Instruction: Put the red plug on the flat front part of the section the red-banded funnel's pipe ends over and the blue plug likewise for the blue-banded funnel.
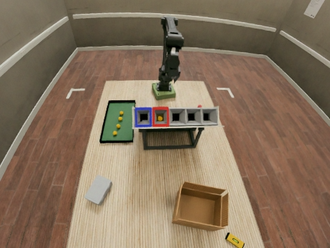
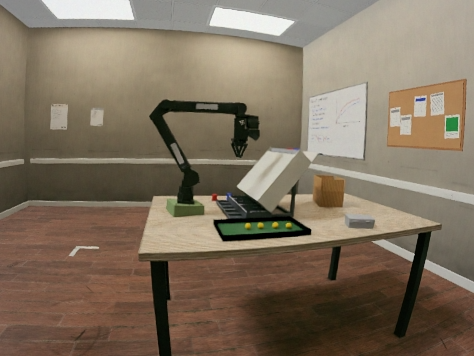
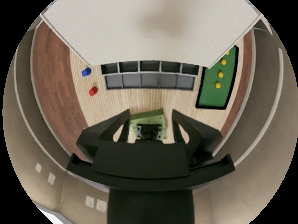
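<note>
The slanted cover point(image 2: 272, 177) point(image 3: 147, 23) carries a row of funnels at its top. The blue-banded funnel point(image 1: 136, 117) is at the left end. The red-banded funnel point(image 1: 154, 117) is beside it, with a yellow marble point(image 1: 159, 118) in its mouth. Several more marbles lie on the green tray point(image 1: 127, 122) point(image 2: 230, 228) point(image 3: 212, 90). The row of dark sections point(image 2: 240, 206) point(image 3: 149, 79) lies behind the cover. The red plug point(image 1: 199, 105) point(image 2: 214, 197) point(image 3: 93, 90) and the blue plug point(image 3: 85, 71) stand on the table beside the sections. My gripper point(image 1: 173, 79) point(image 2: 240, 150) point(image 3: 151, 112) is open and empty, high above the sections.
A cardboard box point(image 1: 202, 206) point(image 2: 328, 190) and a grey block point(image 1: 98, 189) point(image 2: 359, 220) lie on the table on the funnel side. A yellow tool point(image 1: 234, 239) lies near that edge. The arm's green base point(image 1: 163, 91) point(image 2: 185, 207) stands behind the sections.
</note>
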`<state>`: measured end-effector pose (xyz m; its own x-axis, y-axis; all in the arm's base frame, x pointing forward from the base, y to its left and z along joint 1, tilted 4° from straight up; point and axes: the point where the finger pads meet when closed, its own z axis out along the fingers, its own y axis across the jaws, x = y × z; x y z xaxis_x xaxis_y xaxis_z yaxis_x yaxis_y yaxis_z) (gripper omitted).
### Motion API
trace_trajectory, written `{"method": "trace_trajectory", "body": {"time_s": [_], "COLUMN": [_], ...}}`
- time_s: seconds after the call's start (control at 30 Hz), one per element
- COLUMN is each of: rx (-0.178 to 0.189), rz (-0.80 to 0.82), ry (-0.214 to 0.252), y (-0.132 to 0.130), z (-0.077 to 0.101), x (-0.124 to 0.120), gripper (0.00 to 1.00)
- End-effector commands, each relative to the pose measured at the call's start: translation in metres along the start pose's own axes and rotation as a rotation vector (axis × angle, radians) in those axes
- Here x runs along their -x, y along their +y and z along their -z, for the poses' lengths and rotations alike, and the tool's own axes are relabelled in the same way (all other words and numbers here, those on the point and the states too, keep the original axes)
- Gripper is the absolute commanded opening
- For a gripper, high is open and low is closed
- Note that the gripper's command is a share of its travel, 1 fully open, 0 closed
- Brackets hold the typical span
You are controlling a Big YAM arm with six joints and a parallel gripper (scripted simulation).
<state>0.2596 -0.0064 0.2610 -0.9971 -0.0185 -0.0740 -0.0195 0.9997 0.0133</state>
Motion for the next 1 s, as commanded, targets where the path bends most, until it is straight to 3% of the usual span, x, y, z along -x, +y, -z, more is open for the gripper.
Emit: {"method": "trace_trajectory", "body": {"time_s": [0.0,0.97], "rx": [-0.001,0.000], "rz": [-0.002,-0.001], "ry": [-0.027,-0.016], "y": [-0.0019,0.0000], "z": [0.0076,0.0050], "x": [0.0062,0.0030], "gripper": [0.59,0.59]}}
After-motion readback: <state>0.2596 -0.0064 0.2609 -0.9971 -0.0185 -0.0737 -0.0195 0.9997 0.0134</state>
